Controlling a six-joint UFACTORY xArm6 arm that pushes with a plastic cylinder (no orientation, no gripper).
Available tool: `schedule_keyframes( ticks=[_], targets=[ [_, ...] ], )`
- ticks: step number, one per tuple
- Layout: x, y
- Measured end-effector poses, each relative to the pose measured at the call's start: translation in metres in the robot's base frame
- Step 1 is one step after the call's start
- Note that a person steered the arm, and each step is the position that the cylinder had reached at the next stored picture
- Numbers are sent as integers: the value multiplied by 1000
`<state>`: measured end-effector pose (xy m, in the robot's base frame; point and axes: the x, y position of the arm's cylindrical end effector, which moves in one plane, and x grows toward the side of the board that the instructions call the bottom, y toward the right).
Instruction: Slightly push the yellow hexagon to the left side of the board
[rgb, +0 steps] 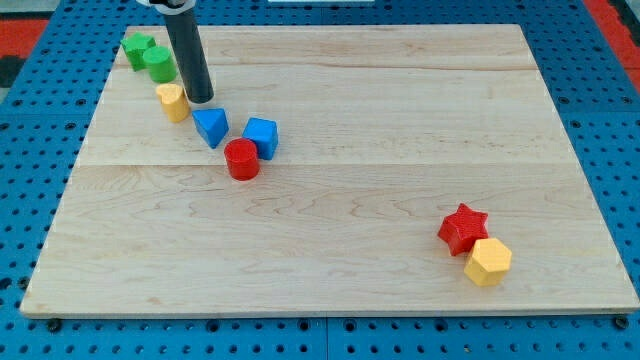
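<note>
The yellow hexagon (488, 262) lies near the board's lower right, touching the red star (462, 228) just up and left of it. My tip (200, 99) is far away at the upper left, right beside a small yellow block (172, 101) on its right side. A blue triangle (211, 127) lies just below and right of my tip. The tip touches no part of the yellow hexagon.
Two green blocks (138, 48) (158, 63) sit at the board's upper left corner. A blue cube (261, 137) and a red cylinder (241, 159) touch each other right of the blue triangle. The wooden board (400, 120) lies on a blue pegboard.
</note>
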<state>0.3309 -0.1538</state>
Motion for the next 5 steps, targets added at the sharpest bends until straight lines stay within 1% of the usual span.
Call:
schedule_keyframes(
  ticks=[1, 2, 3, 4, 5],
  targets=[
    [-20, -33],
    [25, -41],
    [63, -27],
    [56, -14],
    [61, 52]
  ],
)
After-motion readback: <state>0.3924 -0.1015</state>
